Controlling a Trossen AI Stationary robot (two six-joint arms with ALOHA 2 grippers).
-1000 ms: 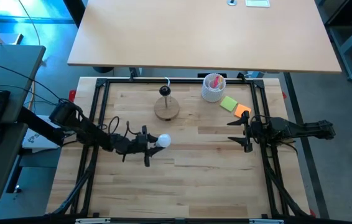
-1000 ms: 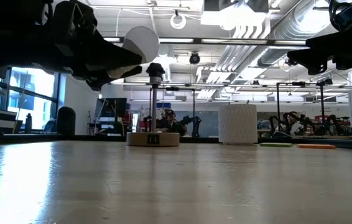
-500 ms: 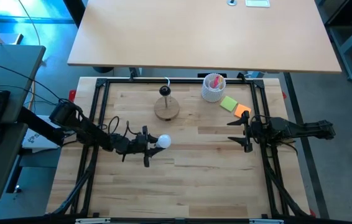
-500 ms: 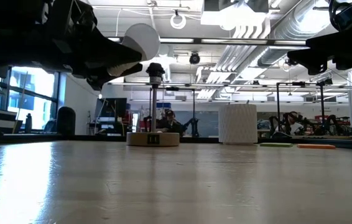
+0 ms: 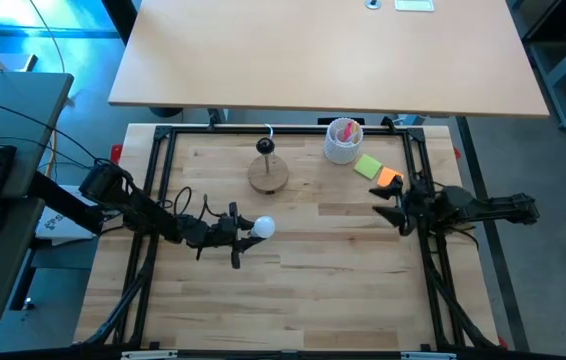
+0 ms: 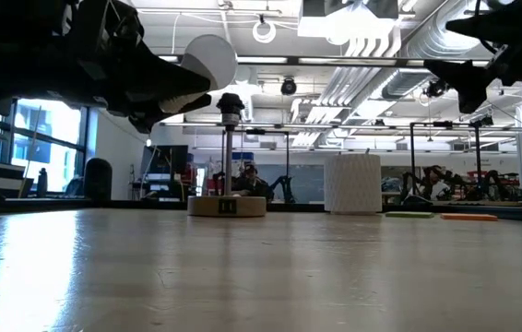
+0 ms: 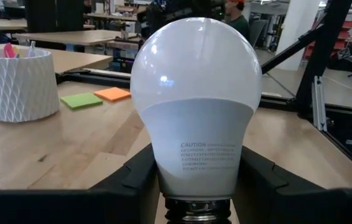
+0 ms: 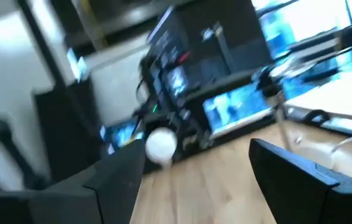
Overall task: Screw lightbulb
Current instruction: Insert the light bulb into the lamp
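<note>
White glass marks the lightbulb (image 5: 262, 227), clamped at its lower body between the fingers of the left gripper (image 5: 240, 232) and carried clear above the wooden table (image 5: 323, 260), left of centre and nearer the front than the lamp stand (image 5: 268, 172). From the left wrist camera the bulb (image 7: 196, 106) stands upright between the two dark fingers (image 7: 140, 177), its screw base just visible at the bottom edge. The stand is a wooden disc with a dark socket on a post (image 6: 230, 103), near the far edge; beside it sit a white ribbed cup (image 5: 343, 142) and green and orange sticky notes (image 5: 377, 170). The right gripper (image 5: 391, 211) hangs empty, jaws parted, at the right side of the table. Judged stage: transport, with threading not begun. The next move calls for turning the base downward, centring it over the socket, lowering squarely, then rotating; a tilted entry would risk cross-threading.
</note>
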